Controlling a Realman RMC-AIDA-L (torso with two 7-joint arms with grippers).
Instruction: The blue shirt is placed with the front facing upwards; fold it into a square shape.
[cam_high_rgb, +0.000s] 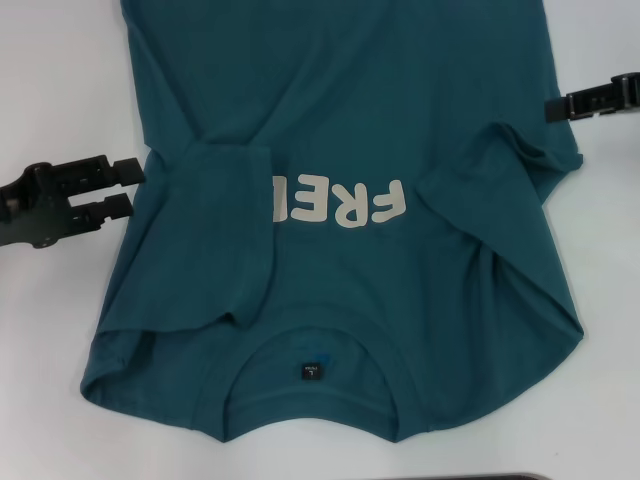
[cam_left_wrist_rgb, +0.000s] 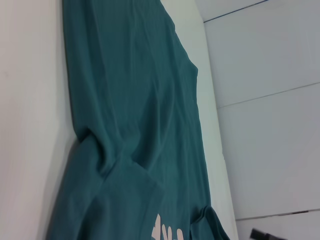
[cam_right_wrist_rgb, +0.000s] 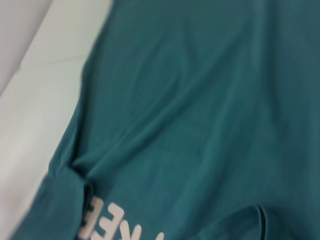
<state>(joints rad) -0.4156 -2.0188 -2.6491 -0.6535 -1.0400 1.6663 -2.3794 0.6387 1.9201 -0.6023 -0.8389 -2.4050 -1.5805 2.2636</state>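
The blue shirt (cam_high_rgb: 340, 120) lies flat on the white table, front up, with its collar and small dark neck label (cam_high_rgb: 311, 372) nearest me. Both sleeves are folded in onto the chest. The left one (cam_high_rgb: 225, 230) covers the end of the pale letters (cam_high_rgb: 340, 205). My left gripper (cam_high_rgb: 128, 190) hovers just off the shirt's left edge, open and holding nothing. My right gripper (cam_high_rgb: 560, 107) is at the shirt's far right edge, apart from the cloth. The wrist views show the shirt (cam_left_wrist_rgb: 135, 125) (cam_right_wrist_rgb: 200, 125) and parts of the lettering (cam_left_wrist_rgb: 167, 232) (cam_right_wrist_rgb: 105, 222).
The white table (cam_high_rgb: 60, 80) shows bare on both sides of the shirt. A dark strip (cam_high_rgb: 500, 477) sits at the near edge. In the left wrist view, the table edge (cam_left_wrist_rgb: 212, 125) gives way to pale floor tiles.
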